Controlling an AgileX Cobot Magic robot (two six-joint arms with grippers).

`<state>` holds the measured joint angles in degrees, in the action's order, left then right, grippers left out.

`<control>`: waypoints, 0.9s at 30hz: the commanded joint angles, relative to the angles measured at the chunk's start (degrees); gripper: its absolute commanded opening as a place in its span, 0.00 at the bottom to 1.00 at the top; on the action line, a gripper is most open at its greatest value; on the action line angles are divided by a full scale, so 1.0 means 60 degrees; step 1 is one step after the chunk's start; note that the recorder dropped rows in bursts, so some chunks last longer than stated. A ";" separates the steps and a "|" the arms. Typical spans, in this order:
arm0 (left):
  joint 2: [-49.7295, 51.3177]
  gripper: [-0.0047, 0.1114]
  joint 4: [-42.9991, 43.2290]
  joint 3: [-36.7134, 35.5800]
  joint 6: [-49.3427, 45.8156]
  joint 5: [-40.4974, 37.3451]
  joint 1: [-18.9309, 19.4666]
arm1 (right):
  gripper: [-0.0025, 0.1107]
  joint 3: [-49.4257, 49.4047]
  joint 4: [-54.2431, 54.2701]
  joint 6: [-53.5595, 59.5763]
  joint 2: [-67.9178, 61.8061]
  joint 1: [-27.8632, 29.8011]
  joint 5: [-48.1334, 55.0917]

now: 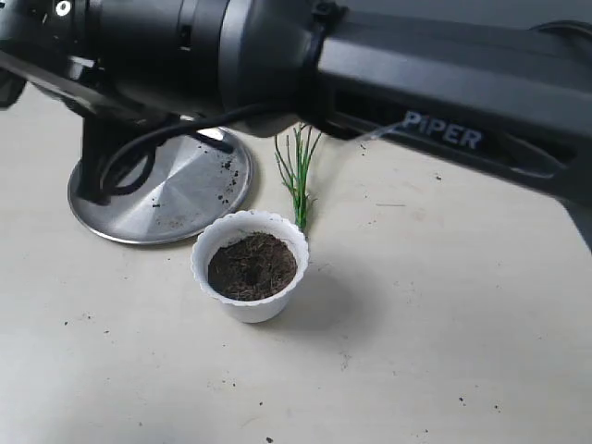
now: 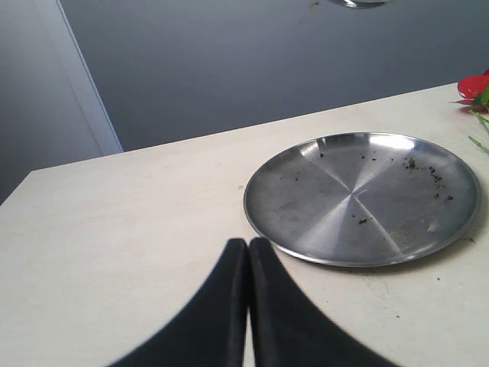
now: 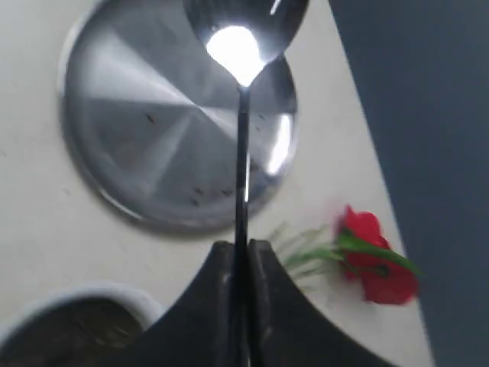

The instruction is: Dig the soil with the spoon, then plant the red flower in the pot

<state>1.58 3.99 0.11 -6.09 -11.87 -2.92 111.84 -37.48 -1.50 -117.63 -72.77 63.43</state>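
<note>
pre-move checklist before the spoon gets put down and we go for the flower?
1. Spoon clamped in right gripper: ok, handle pinched between the fingers.
2. Spoon bowl free of soil: ok, looks clean and shiny.
3. Hole dug in the soil: ok, small dimple near the middle of the pot.
4. Steel plate free for the spoon: ok, only soil crumbs on it.
5. Red flower reachable: cannot tell, lies on the table behind the pot, blooms hidden by the arm in the exterior view.
6. Left gripper free: ok, shut, holding nothing.
</note>
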 commanded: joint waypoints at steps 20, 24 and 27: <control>-0.0040 0.04 0.0006 -0.0019 0.0047 0.0062 -0.0014 | 0.02 -0.0384 -0.2067 0.4795 0.0018 0.0835 0.1089; -0.0040 0.04 0.0006 -0.0019 0.0047 0.0062 -0.0014 | 0.02 -0.1436 -0.2076 0.4795 0.0260 0.1093 0.1089; -0.0040 0.04 0.0006 -0.0019 0.0047 0.0062 -0.0014 | 0.02 -0.2453 -0.2258 0.4795 0.0657 0.1282 0.1089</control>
<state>1.58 3.99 0.11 -6.09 -11.87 -2.92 101.28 -49.14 27.00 -116.21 -66.22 69.73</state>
